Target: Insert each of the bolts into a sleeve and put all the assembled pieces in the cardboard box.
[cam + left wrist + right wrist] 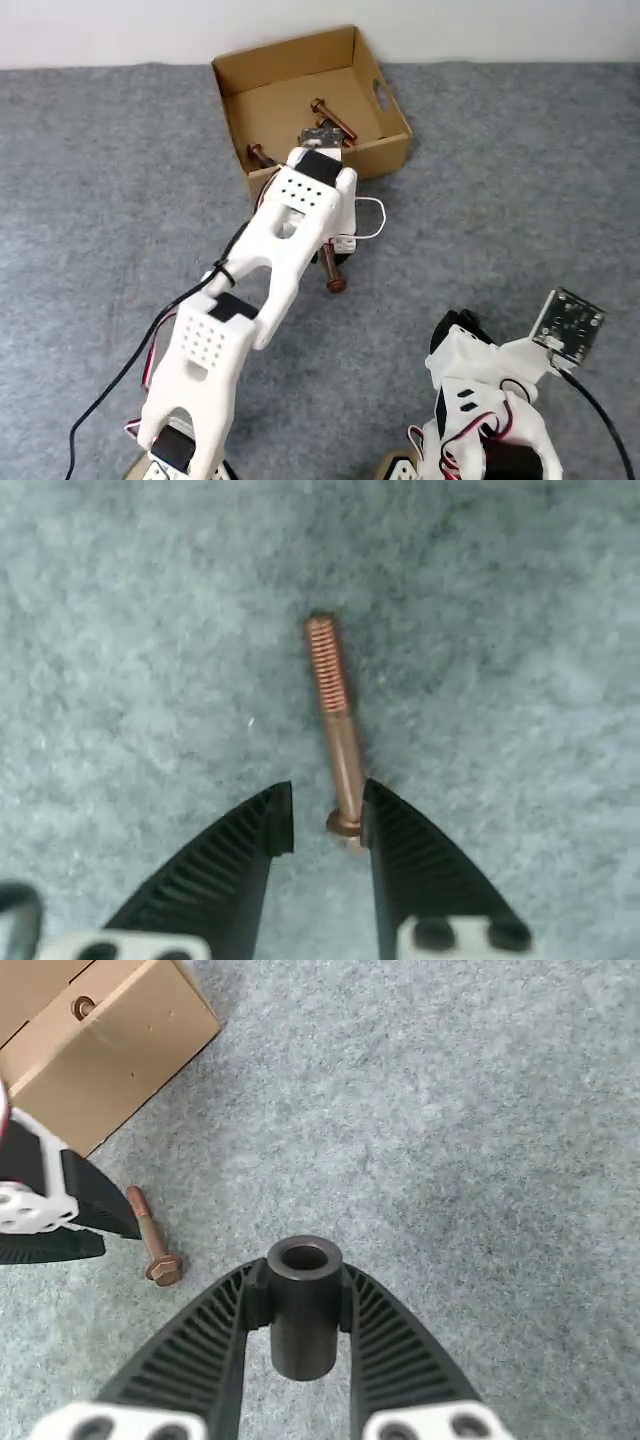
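Bolt (pixel 337 730), copper-coloured, lies flat on the grey carpet (pixel 140 630) just in front of the cardboard box (pixel 285 62). The left gripper (pixel 327 805) is spread around its head end, one finger almost touching the head, and nothing is grasped yet. The right gripper (pixel 300 1288) is clenched on a black sleeve (pixel 303 1325), held bore-up, well back from the box. Three bolt pieces (pixel 335 118) already lie inside the box; whether they carry sleeves I cannot tell. Judging by this, the work is partly done: this bolt still needs lifting, seating in the held sleeve, and boxing.
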